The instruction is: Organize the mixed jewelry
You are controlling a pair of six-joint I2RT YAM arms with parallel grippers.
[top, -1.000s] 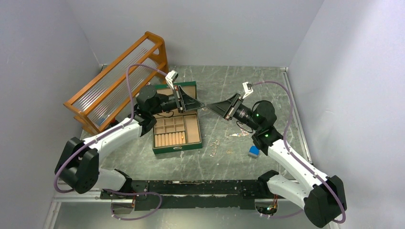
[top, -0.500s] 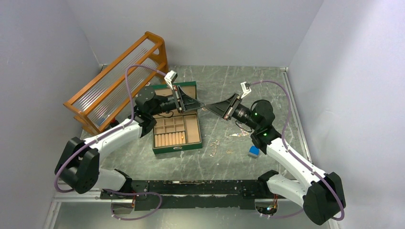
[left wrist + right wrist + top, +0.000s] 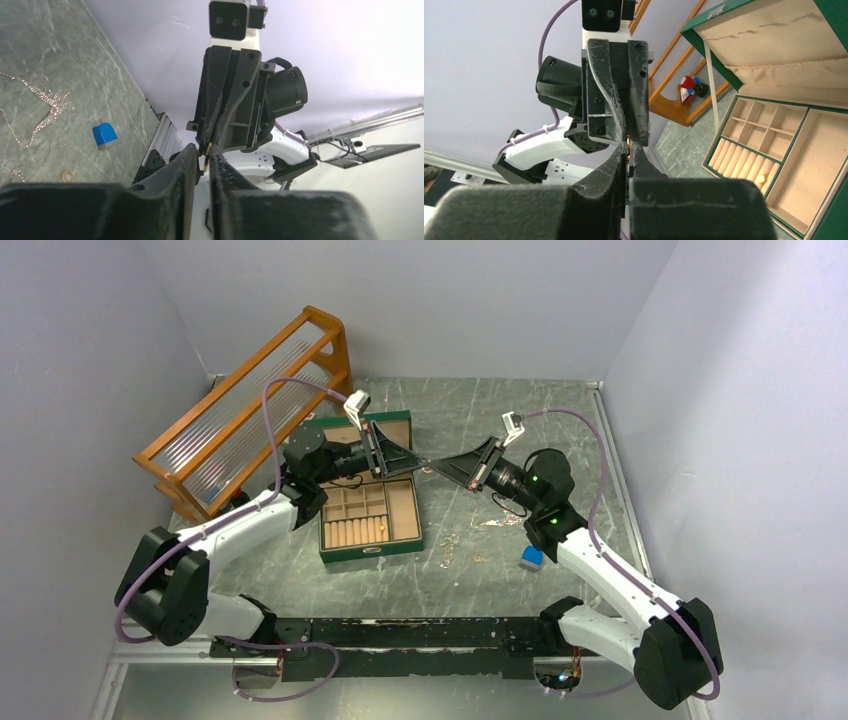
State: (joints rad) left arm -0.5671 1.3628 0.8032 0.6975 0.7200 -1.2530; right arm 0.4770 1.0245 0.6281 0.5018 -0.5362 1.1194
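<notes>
Where my two sets of fingertips meet in mid-air, just right of the green box's raised lid, a tiny gold piece (image 3: 629, 145) sits between them. My right fingers (image 3: 445, 464) are clamped on it. My left fingers (image 3: 418, 461) show a thin slit, and I cannot tell whether they grip it too. Below, loose gold chains (image 3: 497, 521) and a small ring (image 3: 480, 557) lie on the counter (image 3: 560, 430), between the open green box (image 3: 372, 553) and a blue block (image 3: 531, 558).
</notes>
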